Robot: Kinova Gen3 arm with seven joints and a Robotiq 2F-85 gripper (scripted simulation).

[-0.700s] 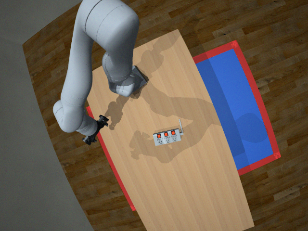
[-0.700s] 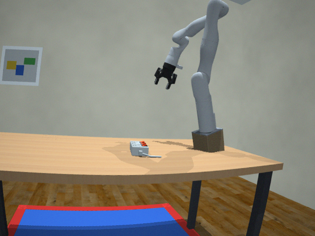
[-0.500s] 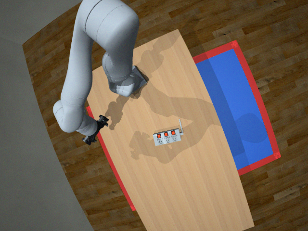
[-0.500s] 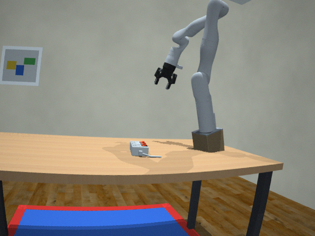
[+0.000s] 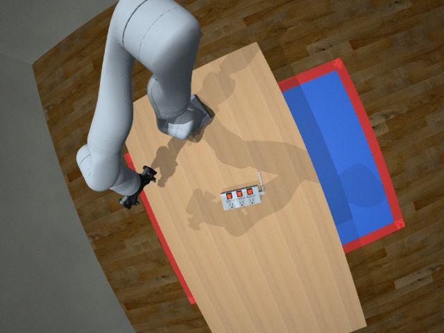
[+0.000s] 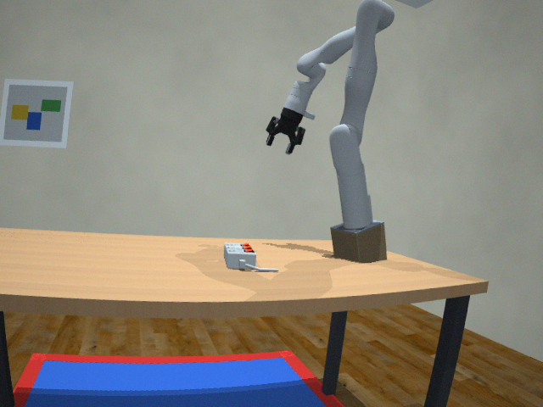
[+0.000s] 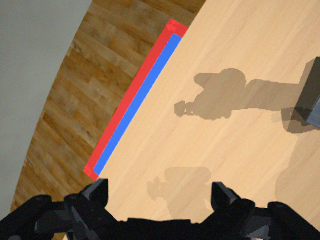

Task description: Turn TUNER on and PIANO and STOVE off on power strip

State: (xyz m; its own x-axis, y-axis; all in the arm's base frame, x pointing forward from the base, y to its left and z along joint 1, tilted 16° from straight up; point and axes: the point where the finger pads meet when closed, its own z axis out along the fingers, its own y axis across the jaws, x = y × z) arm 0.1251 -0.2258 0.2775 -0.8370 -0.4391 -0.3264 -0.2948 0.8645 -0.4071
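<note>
A small grey power strip lies flat, right way up, near the middle of the wooden table. It carries three red rocker switches in a row, and a short grey cable stub sticks out of one end. The labels and switch positions are too small to read. My gripper is open and empty. It hangs high above the table's edge, well away from the strip.
The robot's base block stands on the table behind the strip. A blue mat with a red border lies on the wooden floor under the table. A picture hangs on the wall.
</note>
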